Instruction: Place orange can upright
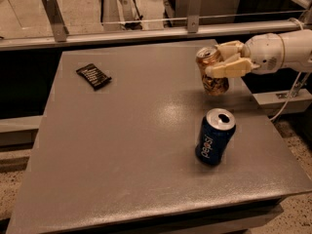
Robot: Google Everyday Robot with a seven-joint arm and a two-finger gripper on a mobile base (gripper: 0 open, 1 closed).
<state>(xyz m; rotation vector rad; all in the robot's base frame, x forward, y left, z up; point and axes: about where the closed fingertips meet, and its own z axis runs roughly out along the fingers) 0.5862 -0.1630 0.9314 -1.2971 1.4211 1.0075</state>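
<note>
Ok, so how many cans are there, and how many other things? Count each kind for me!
Drink cans: 2, the orange can, held tilted in the gripper at the table's far right side, and the blue Pepsi can, standing on the table nearer the front.
Dark packets: 1, lying flat at the far left.
Total: 3 things.

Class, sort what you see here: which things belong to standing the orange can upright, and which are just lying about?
Belongs to the job: orange-gold aluminium drink can; gripper, its fingers clamped round that can at the right side of the grey table.
Lying about: dark blue Pepsi can, standing upright; flat black packet, back left.
</note>
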